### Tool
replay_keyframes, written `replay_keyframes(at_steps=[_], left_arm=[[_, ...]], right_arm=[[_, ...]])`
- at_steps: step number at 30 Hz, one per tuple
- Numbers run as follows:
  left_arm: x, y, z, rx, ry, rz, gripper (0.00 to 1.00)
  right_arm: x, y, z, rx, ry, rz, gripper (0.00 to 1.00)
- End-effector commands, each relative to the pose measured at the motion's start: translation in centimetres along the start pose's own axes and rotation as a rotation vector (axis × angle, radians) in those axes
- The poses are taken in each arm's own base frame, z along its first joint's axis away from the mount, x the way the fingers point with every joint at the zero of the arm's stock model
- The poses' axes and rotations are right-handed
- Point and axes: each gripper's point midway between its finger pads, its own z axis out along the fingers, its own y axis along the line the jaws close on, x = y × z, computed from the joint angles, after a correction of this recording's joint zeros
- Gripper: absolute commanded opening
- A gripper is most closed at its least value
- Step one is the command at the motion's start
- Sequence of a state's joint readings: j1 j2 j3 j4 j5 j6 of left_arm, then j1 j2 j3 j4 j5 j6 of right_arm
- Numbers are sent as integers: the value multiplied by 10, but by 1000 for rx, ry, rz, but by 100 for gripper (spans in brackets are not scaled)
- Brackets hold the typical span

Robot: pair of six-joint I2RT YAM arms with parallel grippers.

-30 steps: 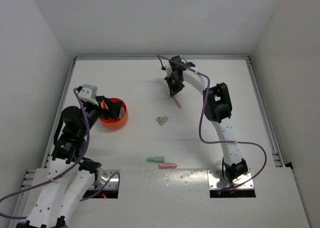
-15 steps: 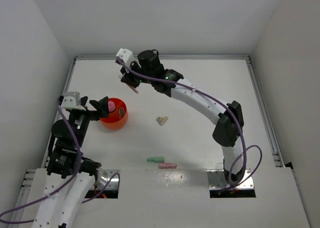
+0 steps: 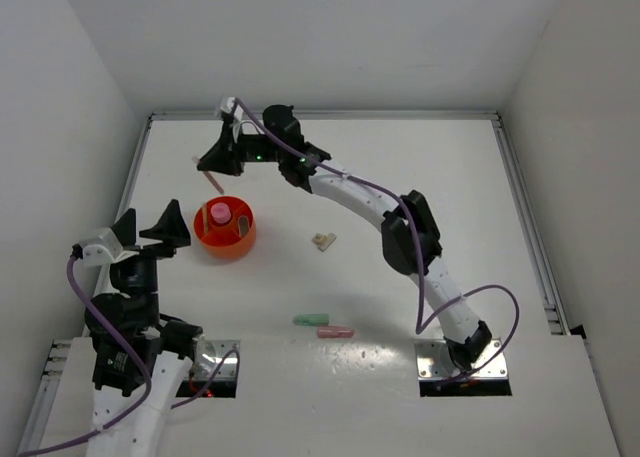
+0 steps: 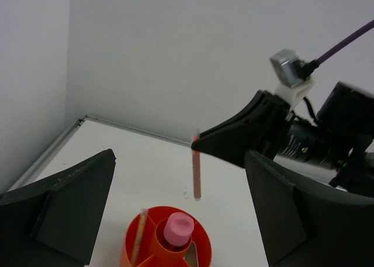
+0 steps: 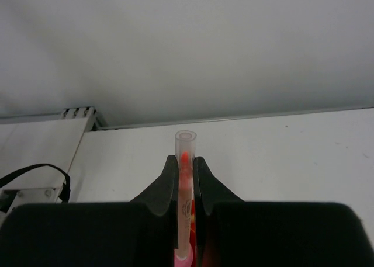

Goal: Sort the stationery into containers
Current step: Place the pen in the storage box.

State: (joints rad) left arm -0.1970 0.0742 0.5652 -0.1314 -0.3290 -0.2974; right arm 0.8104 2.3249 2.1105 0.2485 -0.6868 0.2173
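Note:
The round orange tub (image 3: 240,239) stands at the left of the table. In it are a pink-capped tube (image 4: 178,229) and a pale yellow stick (image 4: 139,239). My right gripper (image 3: 213,165) reaches across just behind the tub, shut on a thin pink stick (image 3: 214,184) that hangs upright above the table beyond the tub's far rim (image 4: 197,174). The right wrist view shows the stick (image 5: 186,143) pinched between the fingers (image 5: 168,182). My left gripper (image 3: 147,228) hangs open left of the tub, nothing in it. A beige block (image 3: 322,241), a green bar (image 3: 311,319) and a pink bar (image 3: 336,331) lie on the table.
White walls close in the table at the left (image 3: 90,157) and the back (image 3: 320,47). A raised rail (image 3: 525,217) runs along the right edge. The right arm (image 3: 350,192) stretches across the back half of the table, its purple cable trailing.
The right arm has swung from the back middle to the far left, carrying the pink stick to just behind the tub. The left gripper has drawn back off the tub toward the left.

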Motion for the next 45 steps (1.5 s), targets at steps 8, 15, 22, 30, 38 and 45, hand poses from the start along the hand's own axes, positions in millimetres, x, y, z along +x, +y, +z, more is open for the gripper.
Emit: replay_keyframes(at_steps=[8, 15, 22, 30, 38, 45], left_arm=[[-8, -2, 3, 1, -37, -19, 98], [-8, -2, 3, 1, -37, -19, 98], [-10, -2, 2, 3, -45, -22, 98], [-10, -2, 2, 3, -45, -22, 98], [-13, -2, 0, 5, -54, -25, 98], [-13, -2, 0, 5, -54, -25, 100]], right_arm=[[-25, 43, 38, -203, -163, -51, 0], [9, 51, 58, -224, -148, -2, 0], [31, 35, 67, -167, -144, 8, 0], [66, 26, 75, -129, -97, -22, 0], [84, 33, 75, -153, -53, -52, 0], [100, 40, 72, -204, -23, -70, 0]])
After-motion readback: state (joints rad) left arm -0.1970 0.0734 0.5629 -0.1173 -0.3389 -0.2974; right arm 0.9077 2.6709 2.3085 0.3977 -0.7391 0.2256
